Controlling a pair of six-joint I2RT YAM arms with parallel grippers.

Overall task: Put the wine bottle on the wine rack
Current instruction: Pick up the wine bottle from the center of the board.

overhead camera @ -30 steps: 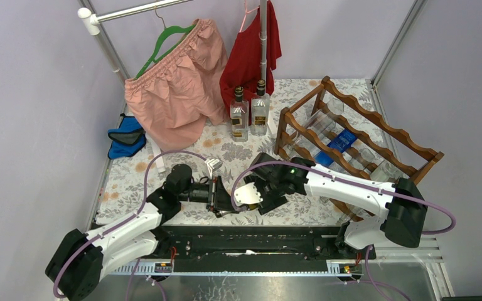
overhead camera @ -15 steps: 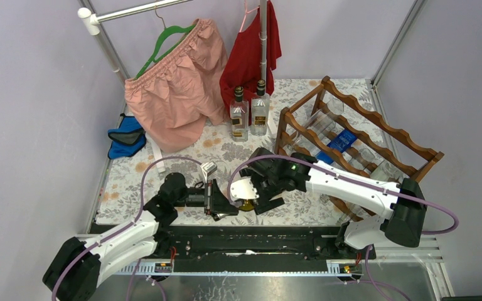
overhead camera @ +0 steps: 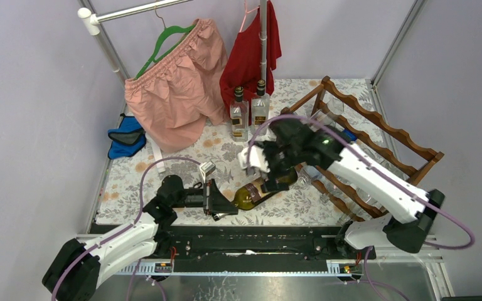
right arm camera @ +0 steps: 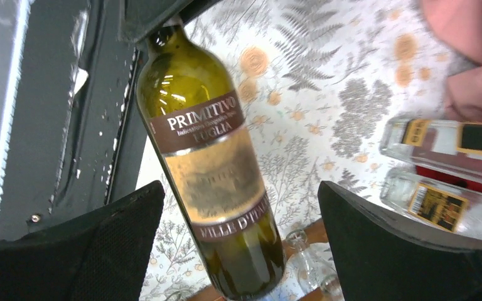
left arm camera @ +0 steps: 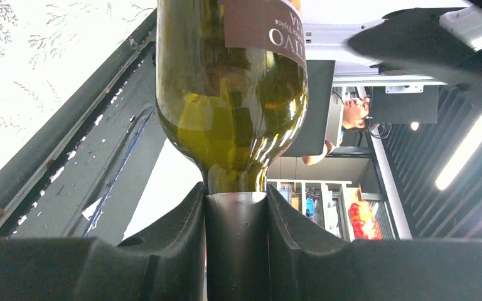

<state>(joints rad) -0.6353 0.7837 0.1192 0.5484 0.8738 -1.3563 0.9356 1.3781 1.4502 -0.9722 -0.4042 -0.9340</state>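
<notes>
We saw the left gripper (left arm camera: 235,204) clamped on the neck of the bottle (overhead camera: 255,193), which lay slanted near the table's (overhead camera: 182,153) front edge, base toward the rack (overhead camera: 376,132) at the right. Whether it touched the table we could not tell. The right gripper (right arm camera: 238,194) hung over the bottle's body, fingers spread wide, gripping nothing

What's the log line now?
left gripper: shut on wine bottle neck | right gripper: open, not touching | wine bottle: not on wine rack
</notes>
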